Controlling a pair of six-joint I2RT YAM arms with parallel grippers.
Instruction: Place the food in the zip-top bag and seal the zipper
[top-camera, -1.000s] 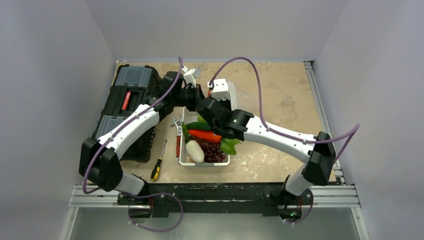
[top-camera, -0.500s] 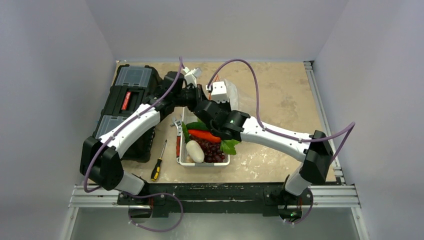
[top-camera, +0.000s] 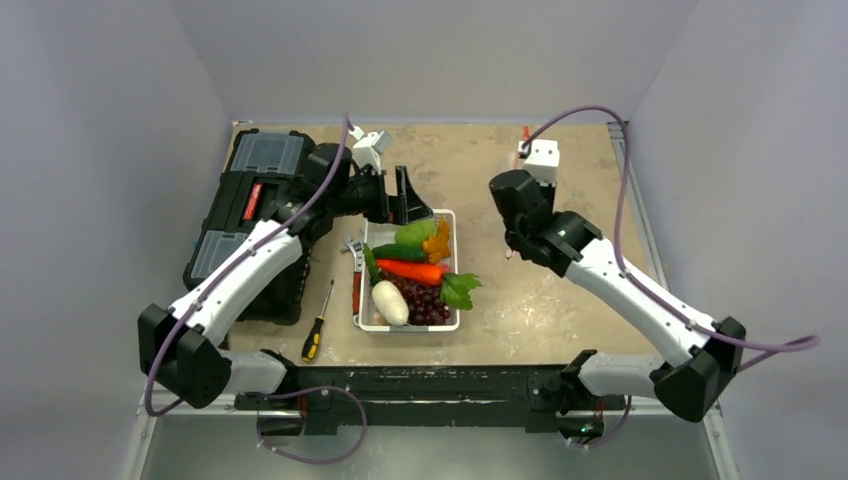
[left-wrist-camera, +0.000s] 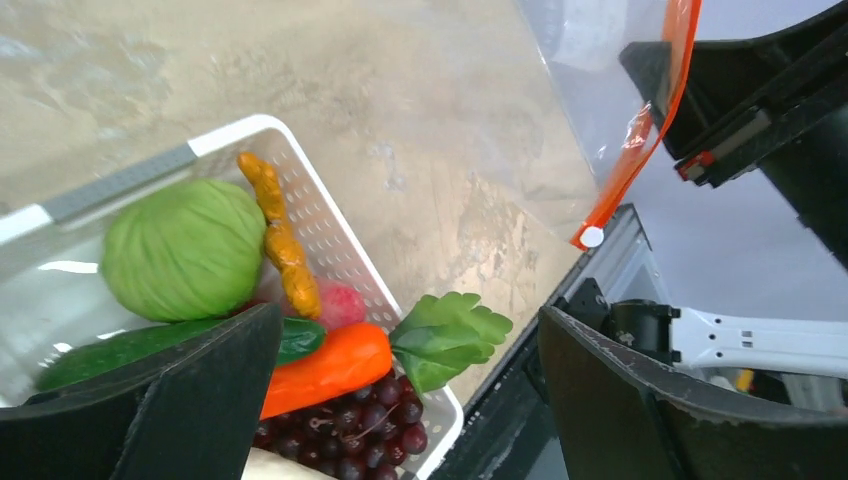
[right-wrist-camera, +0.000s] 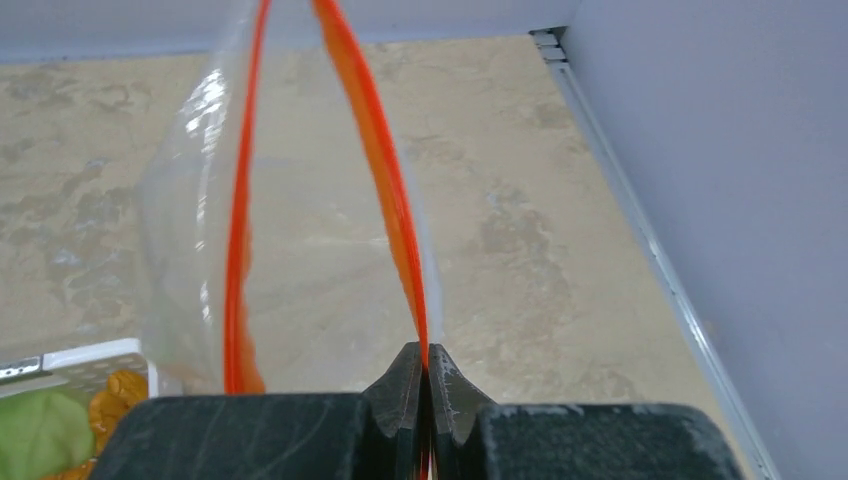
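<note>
Over the far (12 o'clock) end of the white tray (left-wrist-camera: 232, 126), the left gripper (left-wrist-camera: 407, 330) hangs with its fingers spread wide apart and nothing between them. All the food lies in that tray, right under it:

- The green cabbage (left-wrist-camera: 182, 248) is at the far end.
- The cucumber (top-camera: 398, 252) and carrot (top-camera: 410, 270) come next.
- The radish (top-camera: 390, 302) and grapes (top-camera: 427, 300) are nearest the arm bases.
- The leafy greens (top-camera: 460, 289) spill over the 3 o'clock rim.

None of it is bagged yet, so I'd put the task at its start.

The right gripper (right-wrist-camera: 428, 362) is pinched tight on the zipper (right-wrist-camera: 385, 170) and holds the zip-top bag (right-wrist-camera: 190, 250) up by one lip. The second lip bows away, so the mouth gapes. In the overhead view the clear film barely shows. Whether its bottom touches the tabletop (top-camera: 500, 312) I can't tell.

The key relation is that the bag sits off toward 2–3 o'clock from the tray, well apart from it. The left arm is much the nearer to the food, while the right is busy holding the mouth. So the likely next move is a left-arm pick, then a carry across toward 3 o'clock.

The carrot and cucumber lie with their long axes approx. 9-to-3 in the overhead view, so the fingers would close across their short width. The carrot lies on top, touching the grapes, and looks the easiest first grab. One risk is that the held lip twists and narrows the opening when a piece is pushed in.
</note>
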